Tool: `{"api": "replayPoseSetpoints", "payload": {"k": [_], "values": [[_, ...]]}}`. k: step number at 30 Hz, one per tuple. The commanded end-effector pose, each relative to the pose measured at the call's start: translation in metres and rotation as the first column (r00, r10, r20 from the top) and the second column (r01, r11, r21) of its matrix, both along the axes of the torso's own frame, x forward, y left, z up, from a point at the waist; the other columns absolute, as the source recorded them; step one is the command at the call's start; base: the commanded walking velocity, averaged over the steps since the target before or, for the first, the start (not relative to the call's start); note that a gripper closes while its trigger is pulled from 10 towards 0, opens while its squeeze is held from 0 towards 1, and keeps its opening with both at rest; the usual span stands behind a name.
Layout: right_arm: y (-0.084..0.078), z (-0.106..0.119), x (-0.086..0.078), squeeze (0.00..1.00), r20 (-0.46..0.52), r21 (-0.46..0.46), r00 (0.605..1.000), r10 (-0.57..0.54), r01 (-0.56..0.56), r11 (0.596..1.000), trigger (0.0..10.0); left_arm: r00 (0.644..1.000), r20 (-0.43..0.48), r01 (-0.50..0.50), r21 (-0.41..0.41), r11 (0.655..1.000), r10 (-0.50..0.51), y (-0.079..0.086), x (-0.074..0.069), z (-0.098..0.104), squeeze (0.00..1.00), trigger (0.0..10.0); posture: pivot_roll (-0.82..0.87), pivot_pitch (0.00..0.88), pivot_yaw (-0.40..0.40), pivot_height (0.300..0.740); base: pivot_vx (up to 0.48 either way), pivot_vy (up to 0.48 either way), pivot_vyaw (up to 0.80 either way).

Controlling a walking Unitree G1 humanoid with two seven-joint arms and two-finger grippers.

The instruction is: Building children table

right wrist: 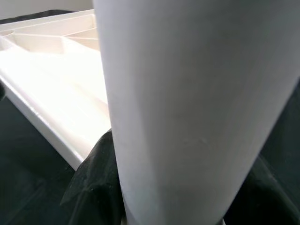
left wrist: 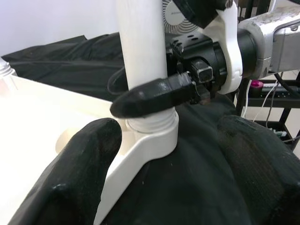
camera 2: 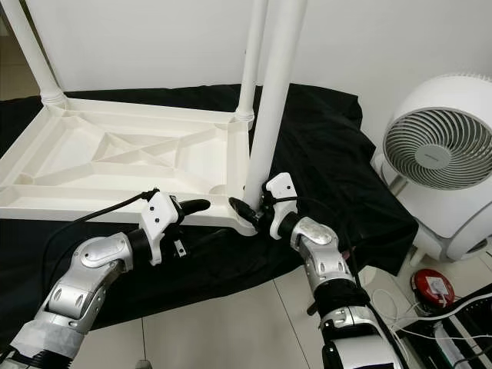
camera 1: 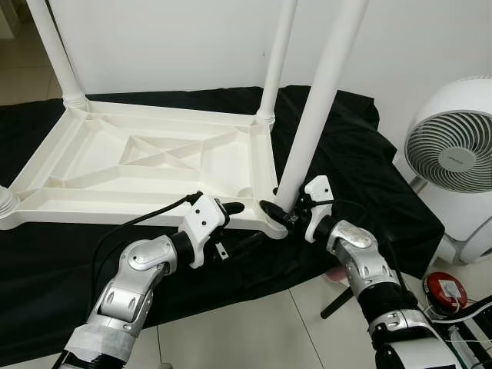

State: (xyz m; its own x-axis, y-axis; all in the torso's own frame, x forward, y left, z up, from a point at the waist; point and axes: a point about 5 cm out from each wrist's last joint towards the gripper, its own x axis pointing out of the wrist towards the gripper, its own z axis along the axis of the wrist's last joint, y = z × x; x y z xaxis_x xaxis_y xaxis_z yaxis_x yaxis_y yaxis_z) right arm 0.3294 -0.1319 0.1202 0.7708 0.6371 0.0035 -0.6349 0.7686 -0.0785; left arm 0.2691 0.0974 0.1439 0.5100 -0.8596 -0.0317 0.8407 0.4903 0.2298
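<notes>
While the right gripper (camera 1: 275, 210) is clamping its two black fingers around the base of the near table leg (camera 1: 317, 104), one finger (left wrist: 152, 96) is lying across the front of the white tube just above the threaded collar where the leg is meeting the corner socket. The right wrist view is looking at the side of the leg (right wrist: 187, 112) from close range, with black finger shapes showing on either side of it low down.

Just to the left, the left gripper (camera 1: 231, 209) is hovering beside the same corner of the tabletop (camera 1: 115, 161), its fingers spread apart and holding nothing; in the left wrist view those two fingers (left wrist: 70, 178) are framing the socket and the black cloth below it.

The tabletop is lying upside down, its ribbed underside facing up, on a black cloth (camera 1: 346, 154) spread over a table. The gripped leg is standing at the near right corner, leaning slightly to the right. Another leg (camera 1: 277, 58) is standing upright in the far right corner, and a third leg (camera 1: 55, 50) is rising from the far left corner. At the near left corner a ribbed white collar (camera 1: 6, 201) is showing at the picture's edge.

Off to the right, a white round fan (camera 1: 453, 154) is sitting on the floor against the white wall, with a small red object (camera 1: 444, 289) and some cables near its foot.
</notes>
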Motion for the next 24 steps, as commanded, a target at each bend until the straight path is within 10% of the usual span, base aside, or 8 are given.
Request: {"api": "replayPoseSetpoints", "payload": {"k": [1,11,19,21,22,24], "values": [[-0.007,-0.002,0.001,0.0,-0.013,-0.016,0.998,-0.062,0.062,0.998,10.0,0.999,0.005,-0.046,-0.01,0.999,0.046,-0.002,-0.001,0.0,0.0,10.0,0.01,0.0,-0.087,0.74,0.0,0.0,0.0],[0.0,-0.003,-0.015,0.0,-0.04,0.041,0.881,-0.471,0.472,0.88,10.0,0.999,-0.005,-0.031,-0.006,0.999,0.031,-0.002,-0.003,-0.001,0.0,10.0,-0.01,0.0,-0.089,0.74,0.0,0.0,0.0],[0.016,-0.001,-0.025,0.0,-0.035,0.063,0.848,-0.529,0.53,0.846,10.0,1.0,-0.009,-0.03,-0.009,1.0,0.03,-0.003,-0.004,-0.002,0.0,10.0,-0.02,0.0,-0.089,0.74,0.0,0.0,0.0],[0.015,0.0,-0.025,0.18,-0.034,0.065,0.849,-0.527,0.528,0.847,10.0,1.0,-0.01,-0.029,-0.01,1.0,0.028,-0.003,-0.004,-0.002,0.0,10.0,-0.02,0.0,-0.089,0.74,0.0,0.0,0.0],[0.014,0.0,-0.025,1.0,-0.035,0.069,0.851,-0.524,0.525,0.848,10.0,1.0,-0.011,-0.027,-0.01,1.0,0.027,-0.003,-0.004,-0.002,0.0,10.0,-0.02,0.0,-0.09,0.74,0.0,0.0,0.0],[0.012,0.005,-0.025,1.0,-0.029,0.093,0.871,-0.491,0.491,0.866,10.0,1.0,-0.01,-0.027,-0.01,1.0,0.027,-0.004,-0.004,-0.001,0.0,10.0,-0.02,0.0,-0.091,0.74,0.0,0.0,0.0]]}}
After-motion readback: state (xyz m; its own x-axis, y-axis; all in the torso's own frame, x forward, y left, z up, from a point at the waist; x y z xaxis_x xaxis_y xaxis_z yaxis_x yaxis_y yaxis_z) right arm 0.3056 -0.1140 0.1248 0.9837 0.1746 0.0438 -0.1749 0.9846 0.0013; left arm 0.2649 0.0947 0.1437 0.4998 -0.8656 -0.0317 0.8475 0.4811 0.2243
